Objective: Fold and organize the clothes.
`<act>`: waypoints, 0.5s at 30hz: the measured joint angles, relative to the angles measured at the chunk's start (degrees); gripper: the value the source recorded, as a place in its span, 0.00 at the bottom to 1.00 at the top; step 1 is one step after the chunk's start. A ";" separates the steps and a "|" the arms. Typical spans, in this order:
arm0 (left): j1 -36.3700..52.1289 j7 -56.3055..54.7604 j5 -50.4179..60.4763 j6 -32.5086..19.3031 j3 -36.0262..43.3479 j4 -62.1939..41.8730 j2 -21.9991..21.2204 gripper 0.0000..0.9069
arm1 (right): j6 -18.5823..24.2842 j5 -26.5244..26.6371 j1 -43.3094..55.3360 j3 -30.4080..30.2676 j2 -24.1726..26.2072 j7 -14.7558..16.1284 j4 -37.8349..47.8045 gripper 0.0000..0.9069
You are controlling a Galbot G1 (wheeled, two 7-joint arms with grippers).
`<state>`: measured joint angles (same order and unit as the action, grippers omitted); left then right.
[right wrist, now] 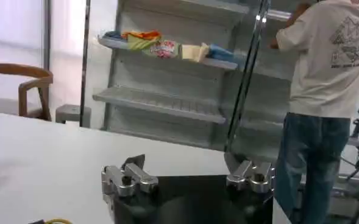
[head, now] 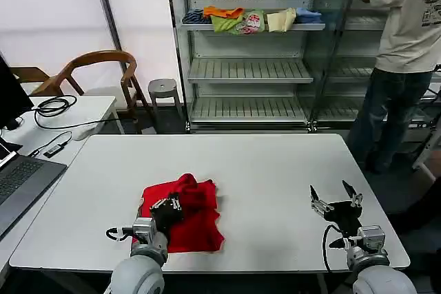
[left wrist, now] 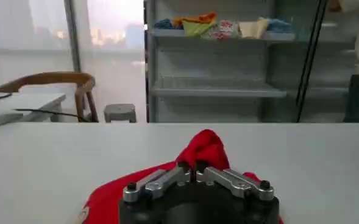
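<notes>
White worktop (head: 262, 170) spreads bare across the frame's centre and right, metal shelving (head: 248, 67) behind it. Lower left of centre lies the crumpled red T-shirt (head: 196, 215), its near hem close to the front edge. The left gripper (head: 167, 206) hovers over it, fingers clenched on a raised fold of cloth. Lower right, the right gripper (head: 335, 196) hovers with fingers spread, well apart from the shirt.

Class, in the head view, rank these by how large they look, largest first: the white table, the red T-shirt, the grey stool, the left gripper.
1. White table
2. Red T-shirt
3. Left gripper, shut on the shirt
4. Grey stool
</notes>
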<state>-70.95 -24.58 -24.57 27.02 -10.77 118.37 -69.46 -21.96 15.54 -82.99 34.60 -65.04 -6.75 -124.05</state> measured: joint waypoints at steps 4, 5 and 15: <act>0.14 -0.44 -0.01 0.18 1.12 -0.49 -0.49 0.02 | 0.05 0.00 0.35 -0.22 -0.02 0.01 0.42 1.00; 0.16 -0.54 0.08 0.18 1.40 -0.65 -0.63 0.02 | 0.06 0.00 0.44 -0.27 -0.03 0.01 0.52 1.00; 0.69 -1.51 0.38 -0.02 3.08 -2.30 -2.68 1.00 | 0.13 0.01 1.34 -0.74 -0.18 0.07 1.32 1.00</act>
<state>-70.25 -26.09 -24.19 26.99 -7.69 116.08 -72.14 -21.83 15.55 -81.65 33.86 -65.22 -6.67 -122.73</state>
